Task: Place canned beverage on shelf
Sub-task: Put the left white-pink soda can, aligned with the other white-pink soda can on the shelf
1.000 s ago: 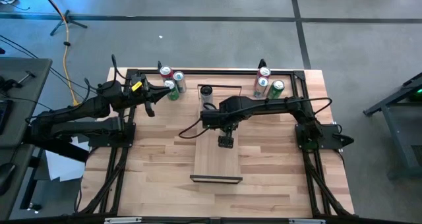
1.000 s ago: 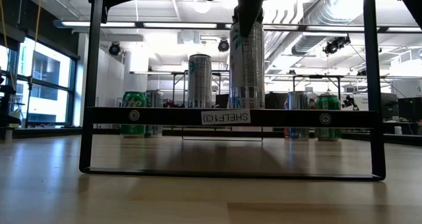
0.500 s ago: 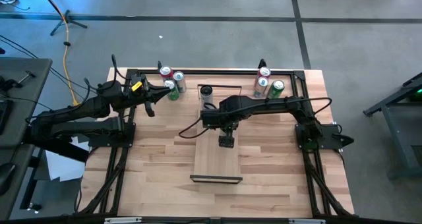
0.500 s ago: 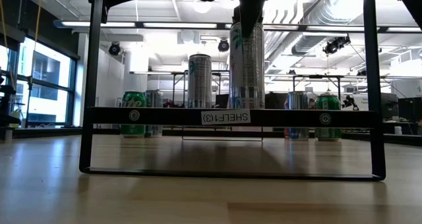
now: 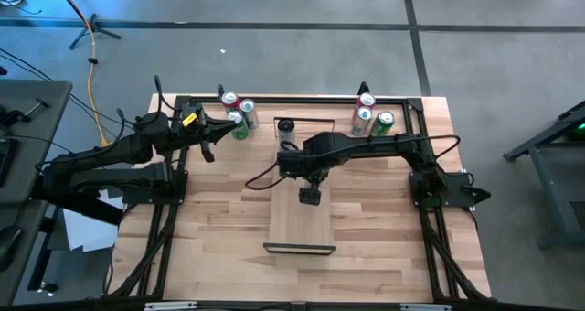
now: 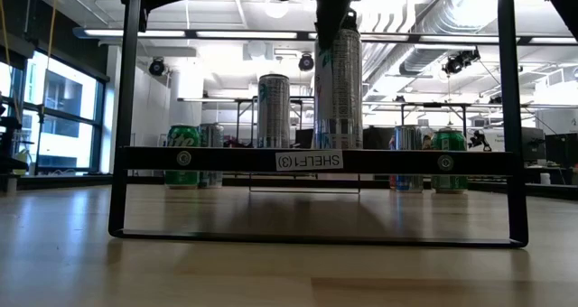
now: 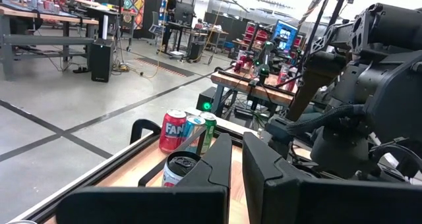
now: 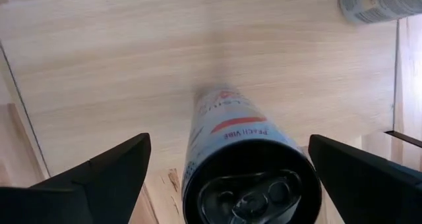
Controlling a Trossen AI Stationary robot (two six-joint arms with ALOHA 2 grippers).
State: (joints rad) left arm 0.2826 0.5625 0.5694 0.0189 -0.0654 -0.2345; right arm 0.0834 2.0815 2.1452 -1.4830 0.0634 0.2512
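The tall can stands upright on the shelf, near its middle. Directly above the can hangs the right gripper, fingers spread wide and clear of its sides (nothing held). A second can stands farther back on the shelf.
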